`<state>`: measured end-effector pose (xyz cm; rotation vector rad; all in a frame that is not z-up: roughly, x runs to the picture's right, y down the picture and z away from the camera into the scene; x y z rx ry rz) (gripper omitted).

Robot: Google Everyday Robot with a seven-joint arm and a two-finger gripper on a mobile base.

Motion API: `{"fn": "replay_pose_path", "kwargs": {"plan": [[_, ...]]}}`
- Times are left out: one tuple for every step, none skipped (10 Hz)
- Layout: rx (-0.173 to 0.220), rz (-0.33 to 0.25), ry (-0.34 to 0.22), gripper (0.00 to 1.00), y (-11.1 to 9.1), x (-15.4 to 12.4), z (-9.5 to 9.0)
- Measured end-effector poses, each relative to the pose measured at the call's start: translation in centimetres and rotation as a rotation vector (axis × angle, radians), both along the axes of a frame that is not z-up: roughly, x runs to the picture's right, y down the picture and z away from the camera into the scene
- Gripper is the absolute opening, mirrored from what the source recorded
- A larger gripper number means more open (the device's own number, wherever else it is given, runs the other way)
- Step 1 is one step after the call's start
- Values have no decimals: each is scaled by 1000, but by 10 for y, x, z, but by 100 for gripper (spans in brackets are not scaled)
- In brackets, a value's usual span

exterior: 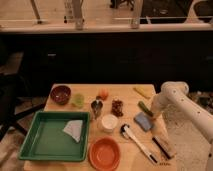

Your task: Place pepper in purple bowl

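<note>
The slim dark green pepper (144, 107) lies on the wooden table (127, 91) at its right side, near the right edge. My gripper (153, 113) hangs from the white arm (172, 93) at the table's right edge, right next to the pepper's near end; I cannot see whether it touches it. The purple bowl (61, 94), small and reddish-brown in this light, stands at the far left corner of the table, a long way left of the gripper.
A pale green lump (78, 100) sits beside the purple bowl. A yellow item (142, 91) lies behind the pepper and a blue sponge (143, 121) in front of it. Also here are a green tray (35, 145) holding a white cloth, an orange bowl (104, 153), a white cup (109, 122) and a white brush (137, 142).
</note>
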<state>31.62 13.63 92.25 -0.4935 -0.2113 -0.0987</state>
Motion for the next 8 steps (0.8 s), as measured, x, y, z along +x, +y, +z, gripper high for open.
{"fn": "replay_pose_path", "kwargs": {"plan": [[8, -7, 2, 0, -3, 1, 1], [3, -10, -2, 0, -1, -2, 1], [2, -10, -2, 0, 0, -3, 0], [16, -9, 0, 0, -2, -4, -6], [36, -4, 3, 0, -6, -4, -15], [55, 2, 8, 0, -10, -3, -24], [83, 8, 16, 0, -17, -3, -36], [109, 17, 22, 0, -24, -5, -48]]}}
